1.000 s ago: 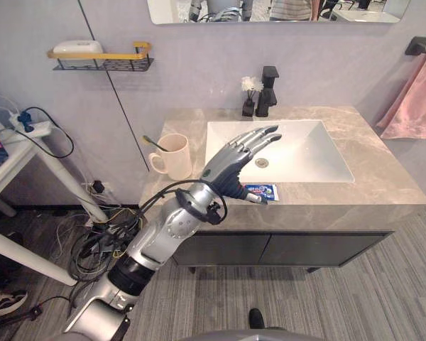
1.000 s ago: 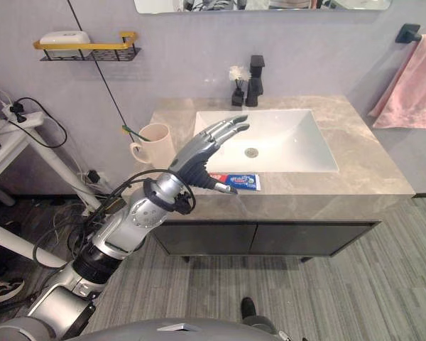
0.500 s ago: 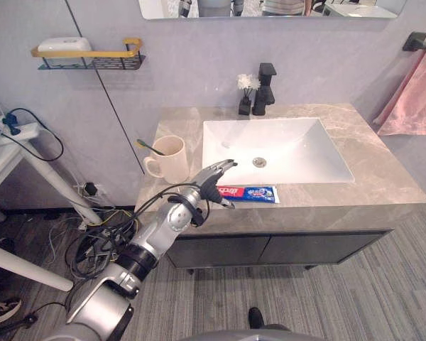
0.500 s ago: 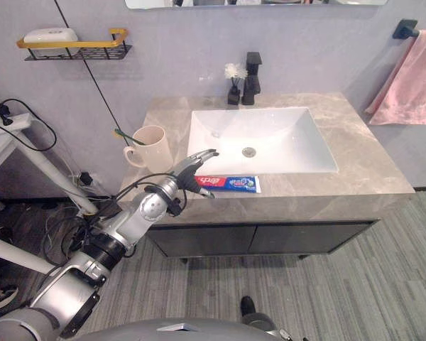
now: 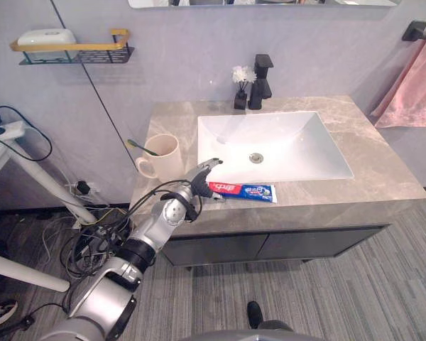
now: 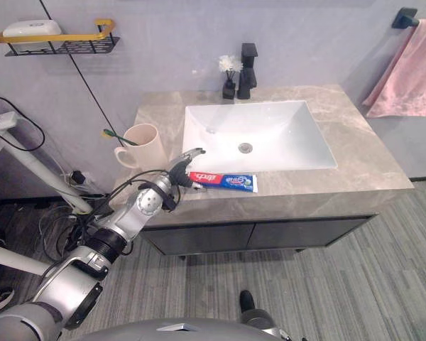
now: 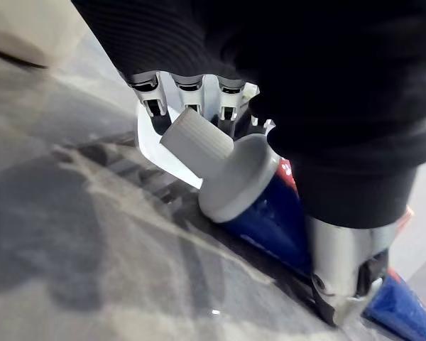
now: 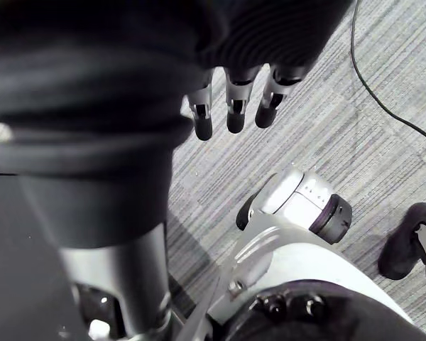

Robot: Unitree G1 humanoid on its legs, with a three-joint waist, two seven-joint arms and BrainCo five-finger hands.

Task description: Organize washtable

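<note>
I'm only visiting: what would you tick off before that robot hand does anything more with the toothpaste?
1. Toothpaste tube lies flat on the counter, in front of the sink: ok.
2. Left robot hand straddles the tube's cap end: ok.
3. Fingers closed round the tube: not ok, they are straight.
4. Cup upright beside the hand, toothbrush inside: ok.
5. Right robot hand empty, fingers relaxed: ok.

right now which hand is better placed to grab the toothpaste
Left. The left hand brackets the cap end of the toothpaste on the counter; the right hand hangs low over the floor.
</note>
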